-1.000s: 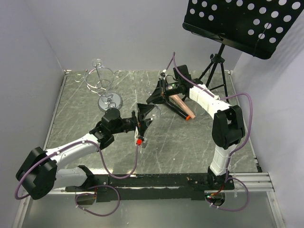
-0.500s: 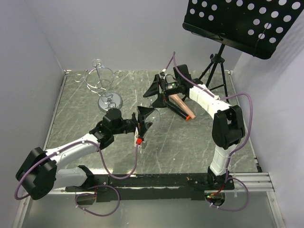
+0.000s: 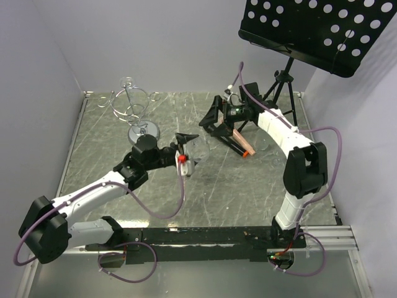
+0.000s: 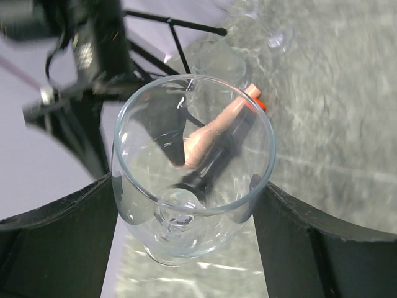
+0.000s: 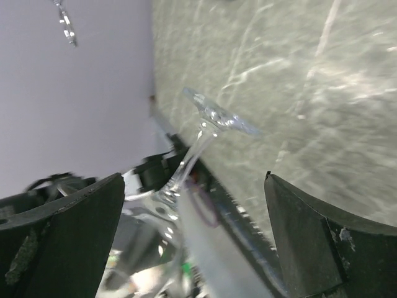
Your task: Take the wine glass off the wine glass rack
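As seen from above, left to right. Back left of table point(image 3: 93, 167): rack point(image 3: 131, 104), upright on round mirror base. Just right of that base: left gripper point(image 3: 191, 149), closed on glass point(image 4: 192, 223), gripping it by the bowl. Glass off rack, near it, held above table, tipped on its side with foot aimed toward right arm. Left wrist view: bowl wedged between both fingers point(image 4: 56, 242), touching each, rim facing camera, stem at far end. Centre right: right gripper point(image 5: 193, 180), spread wide, holding nothing, near glass foot. Right wrist view: foot and stem framed between the two parted fingers, apart from both. Beneath right arm: two tools, one pink and one black, lying side by side on table. Far right, back corner: black music stand point(image 3: 322, 28) on tripod, perforated desk at top right.
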You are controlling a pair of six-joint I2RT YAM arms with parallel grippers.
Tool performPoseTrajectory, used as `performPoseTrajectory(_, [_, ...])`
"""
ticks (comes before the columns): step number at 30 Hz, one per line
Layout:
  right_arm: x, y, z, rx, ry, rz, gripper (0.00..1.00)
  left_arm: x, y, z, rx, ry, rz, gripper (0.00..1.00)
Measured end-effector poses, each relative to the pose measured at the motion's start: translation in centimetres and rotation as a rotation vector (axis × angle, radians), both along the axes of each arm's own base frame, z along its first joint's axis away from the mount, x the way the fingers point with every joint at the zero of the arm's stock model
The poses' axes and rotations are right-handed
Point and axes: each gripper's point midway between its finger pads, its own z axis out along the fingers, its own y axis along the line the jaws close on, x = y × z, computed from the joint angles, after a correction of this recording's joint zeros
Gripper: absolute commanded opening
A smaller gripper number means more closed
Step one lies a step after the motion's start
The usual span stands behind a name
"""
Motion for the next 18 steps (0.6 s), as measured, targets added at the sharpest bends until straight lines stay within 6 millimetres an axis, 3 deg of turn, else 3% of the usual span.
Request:
performPoseTrajectory(5, [-0.4,-1.8,1.3,-0.077,-0.136,-0.029,1.0,1.1,-0.5,0.2,-0.085,0.179,0.075,0.6])
performPoseTrajectory(14, [-0.8,-4.7,7.4,-0.211,-0.488,-0.055,1.0,2.4,-1.7,-2.3,-0.212,0.441,0.145,0.61])
performPoseTrajectory(18, [-0.5,-6.3,8.5,-0.314,-0.608,-0.055,1.0,3.8,-2.5,-3.6,-0.282,0.534,0.192,0.61])
